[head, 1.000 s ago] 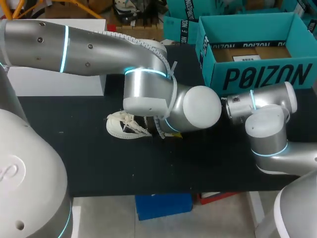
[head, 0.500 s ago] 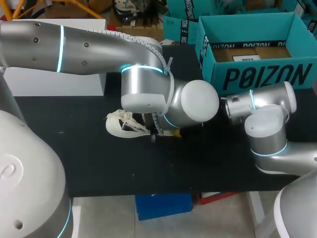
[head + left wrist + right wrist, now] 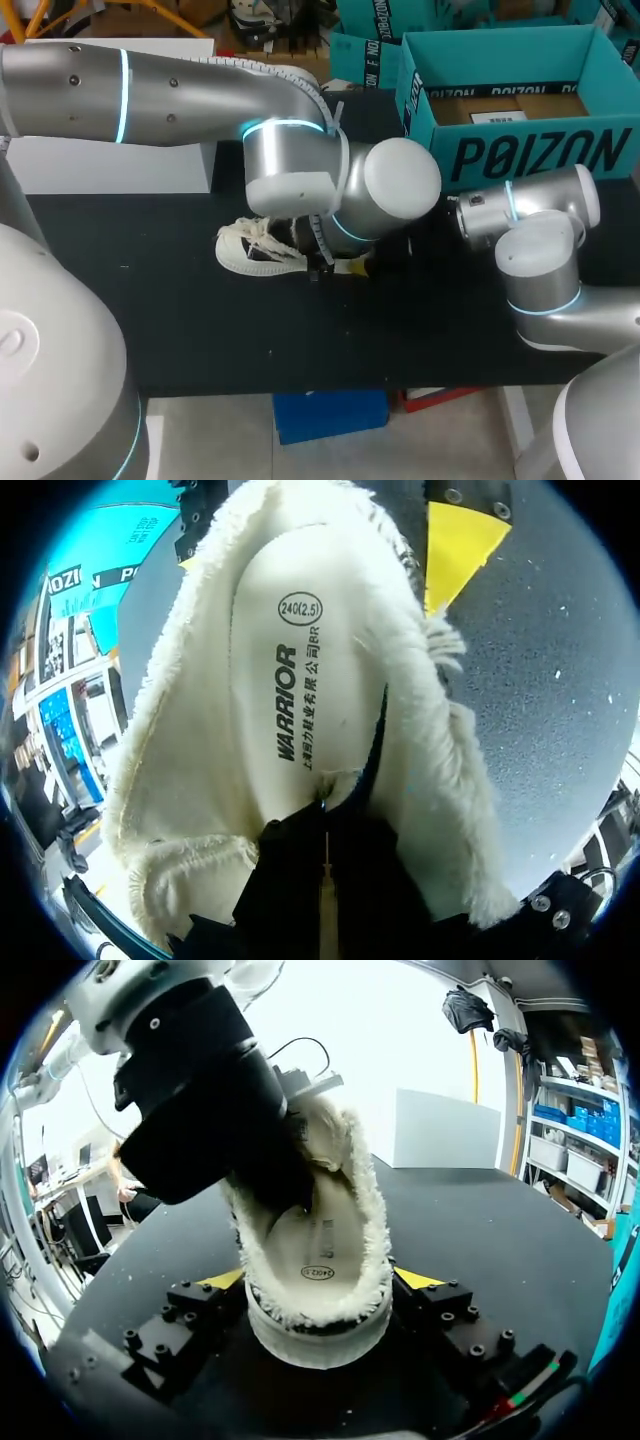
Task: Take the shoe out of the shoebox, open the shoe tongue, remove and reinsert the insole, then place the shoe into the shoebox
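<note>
A white fleece-lined shoe [image 3: 250, 252] lies on the black table, laces to the left. My left arm comes across and its wrist covers the shoe's opening. In the left wrist view my left gripper [image 3: 325, 855] is down inside the shoe [image 3: 180, 780], shut on the edge of the printed white insole [image 3: 300, 680]. My right gripper [image 3: 320, 1280] stands wide around the heel of the shoe [image 3: 320, 1325], one yellow tip [image 3: 225, 1278] against each side. The insole [image 3: 318, 1250] shows in the right wrist view too. The teal shoebox [image 3: 520, 150] stands open at the back right.
A white box [image 3: 110, 165] stands at the table's back left. A second teal box [image 3: 365, 55] sits behind the shoebox's left end. Bare black tabletop [image 3: 200, 330] stretches in front of the shoe.
My left gripper's fingers have closed inside the shoe, and the left wrist has shifted slightly back. The shoe and the right arm have stayed in place.
</note>
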`<state>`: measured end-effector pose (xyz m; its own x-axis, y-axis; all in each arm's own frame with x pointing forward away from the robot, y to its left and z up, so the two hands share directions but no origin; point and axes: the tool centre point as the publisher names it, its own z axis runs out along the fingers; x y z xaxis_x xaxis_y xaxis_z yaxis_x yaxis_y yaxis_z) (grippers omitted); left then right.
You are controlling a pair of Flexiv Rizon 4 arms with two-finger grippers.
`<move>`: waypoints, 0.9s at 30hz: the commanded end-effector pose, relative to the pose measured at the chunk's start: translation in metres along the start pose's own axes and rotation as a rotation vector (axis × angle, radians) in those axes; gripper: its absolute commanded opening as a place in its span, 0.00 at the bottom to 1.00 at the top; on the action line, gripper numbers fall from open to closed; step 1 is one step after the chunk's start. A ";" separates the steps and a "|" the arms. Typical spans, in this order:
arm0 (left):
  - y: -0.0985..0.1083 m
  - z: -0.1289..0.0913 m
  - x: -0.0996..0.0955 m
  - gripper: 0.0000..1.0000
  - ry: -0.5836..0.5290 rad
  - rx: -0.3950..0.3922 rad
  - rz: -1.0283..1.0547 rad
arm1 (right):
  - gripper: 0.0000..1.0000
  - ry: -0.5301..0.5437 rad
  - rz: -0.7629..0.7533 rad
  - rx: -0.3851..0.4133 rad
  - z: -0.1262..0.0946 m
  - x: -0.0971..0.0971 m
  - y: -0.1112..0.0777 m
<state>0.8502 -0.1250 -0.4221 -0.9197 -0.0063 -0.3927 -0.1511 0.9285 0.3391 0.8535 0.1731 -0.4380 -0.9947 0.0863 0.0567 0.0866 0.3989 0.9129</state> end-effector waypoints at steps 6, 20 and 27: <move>0.009 0.114 -0.002 0.00 0.114 0.155 0.093 | 0.00 0.001 0.000 0.001 0.001 0.000 -0.001; 0.015 0.071 0.001 0.00 0.252 0.341 0.117 | 0.00 0.001 0.000 0.001 0.001 0.000 -0.001; 0.012 0.056 0.003 0.00 0.318 0.427 0.112 | 0.00 0.001 0.000 0.001 0.001 0.000 -0.001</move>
<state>0.8545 -0.1098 -0.4227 -0.9954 0.0484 -0.0822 0.0408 0.9950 0.0916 0.8535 0.1765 -0.4374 -0.9949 0.0836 0.0566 0.0855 0.3988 0.9130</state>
